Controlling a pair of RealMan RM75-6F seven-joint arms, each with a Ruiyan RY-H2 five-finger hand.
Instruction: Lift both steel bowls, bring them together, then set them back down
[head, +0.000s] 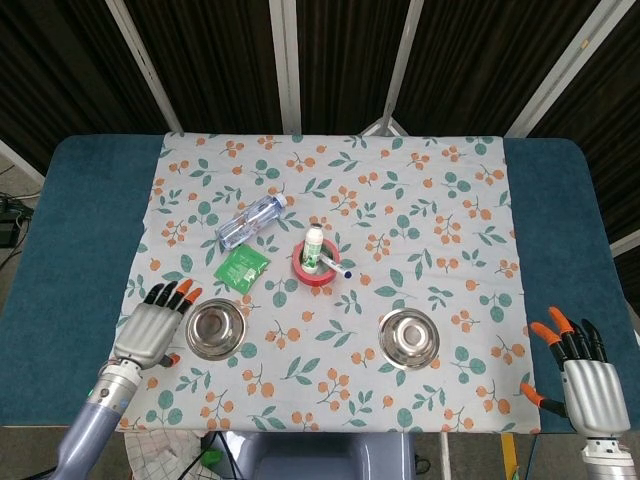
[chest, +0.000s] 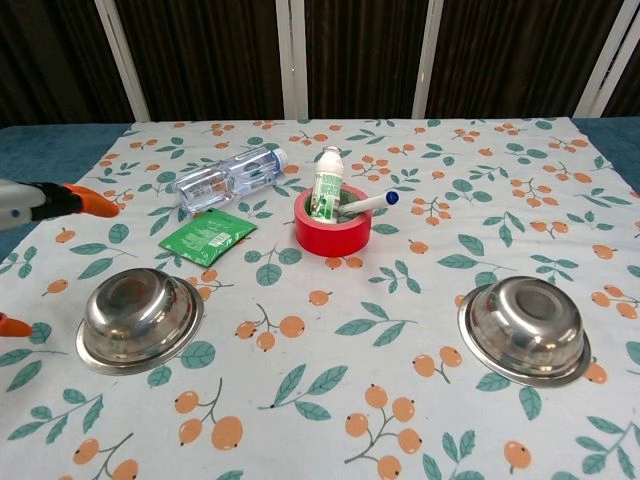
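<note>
The floral tablecloth (head: 420, 200) covers the middle of the table, and everything else is placed from the red tape roll (head: 316, 268) standing near its centre. Toward the robot and to the left of the roll sits the left steel bowl (head: 218, 329); toward the robot and to the right sits the right steel bowl (head: 408, 338), the two well apart and both flat on the cloth. The left hand (head: 153, 327) hovers just beside the left bowl's outer rim, fingers spread and holding nothing. The right hand (head: 586, 385) hangs off the cloth's near right corner, well apart from its bowl, fingers also apart and empty. Beyond the roll to the left lie a clear water bottle (head: 251, 221) and a green packet (head: 242, 266); a small white bottle (head: 315, 245) and a marker (head: 332, 263) stand in the roll itself. The reach is under way, neither bowl yet gripped. Next, the left hand likely needs to close on its rim while the right hand travels inward to its own bowl.
</note>
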